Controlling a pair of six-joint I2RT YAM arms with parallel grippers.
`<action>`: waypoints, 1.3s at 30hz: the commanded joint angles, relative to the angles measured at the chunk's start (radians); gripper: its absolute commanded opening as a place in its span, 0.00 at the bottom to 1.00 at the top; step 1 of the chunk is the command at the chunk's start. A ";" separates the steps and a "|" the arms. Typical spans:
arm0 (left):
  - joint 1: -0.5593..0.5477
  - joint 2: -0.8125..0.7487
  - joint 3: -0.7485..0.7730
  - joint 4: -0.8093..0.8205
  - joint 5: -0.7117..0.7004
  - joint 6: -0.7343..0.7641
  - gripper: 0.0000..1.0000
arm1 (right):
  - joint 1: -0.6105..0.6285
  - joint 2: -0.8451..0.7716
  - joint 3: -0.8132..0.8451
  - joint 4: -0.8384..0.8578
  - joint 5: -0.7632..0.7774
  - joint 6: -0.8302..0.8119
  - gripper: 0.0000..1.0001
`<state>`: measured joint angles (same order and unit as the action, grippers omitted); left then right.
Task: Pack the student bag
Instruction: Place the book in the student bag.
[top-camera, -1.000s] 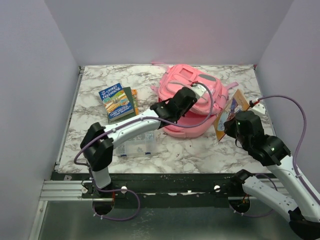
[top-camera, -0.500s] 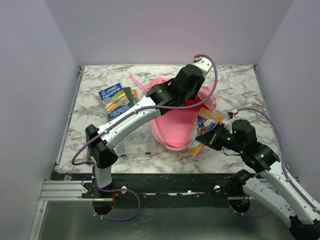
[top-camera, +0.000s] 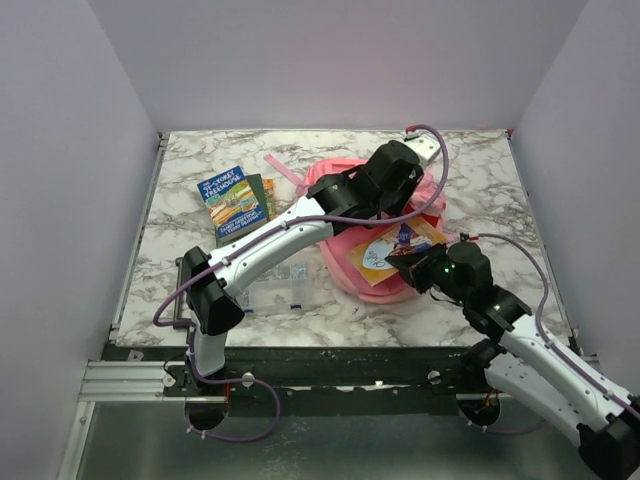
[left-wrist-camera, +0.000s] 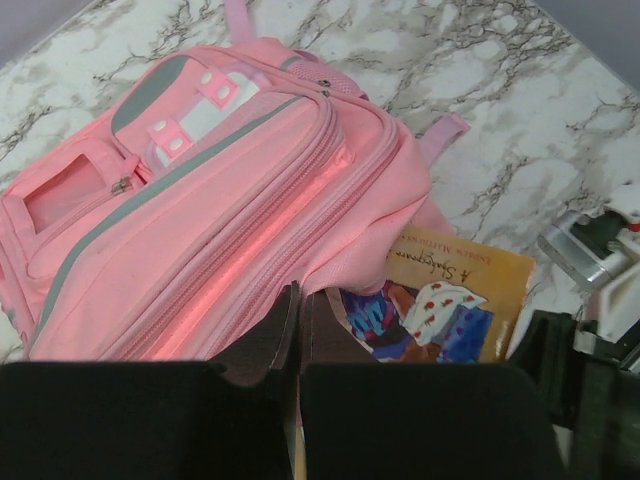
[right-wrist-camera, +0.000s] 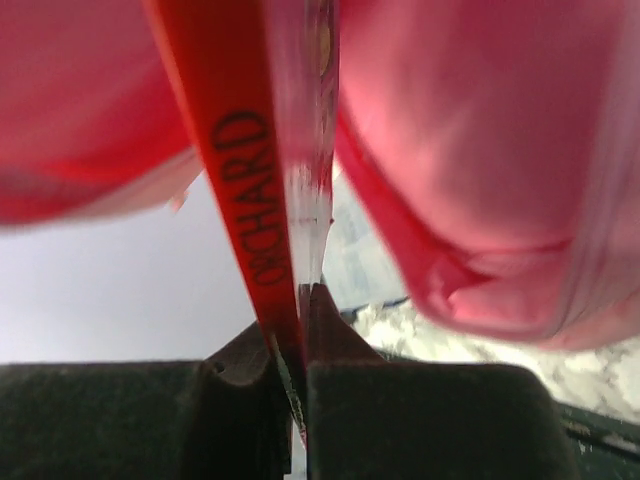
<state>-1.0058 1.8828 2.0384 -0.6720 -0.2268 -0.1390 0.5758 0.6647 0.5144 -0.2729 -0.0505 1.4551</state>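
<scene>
A stack of books (top-camera: 237, 205) lies at the left of the marble surface (top-camera: 170, 255), with a clear plastic box (top-camera: 272, 290) nearer the front edge. Right of these, about mid-surface, lies the pink student bag (top-camera: 338, 255). The left hand (left-wrist-camera: 300, 305) is pinched tight on the edge of the bag's fabric. A thin picture book (top-camera: 392, 250) sits partly under that fabric, clamped between the narrowed fingers of the right hand (right-wrist-camera: 300, 300). Its red spine reads ORCHARD.
</scene>
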 joint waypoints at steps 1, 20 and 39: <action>-0.034 -0.036 0.092 0.067 0.030 -0.009 0.00 | -0.001 0.097 -0.090 0.208 0.164 0.135 0.00; -0.053 -0.028 0.168 0.030 0.054 0.097 0.00 | -0.041 0.617 -0.187 1.033 0.424 0.011 0.00; -0.064 0.045 0.191 0.043 -0.055 0.125 0.00 | -0.107 1.084 -0.095 1.196 0.245 -0.013 0.63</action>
<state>-1.0630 1.9438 2.1860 -0.7444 -0.2119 -0.0399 0.4889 1.7996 0.4911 0.9901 0.2855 1.4487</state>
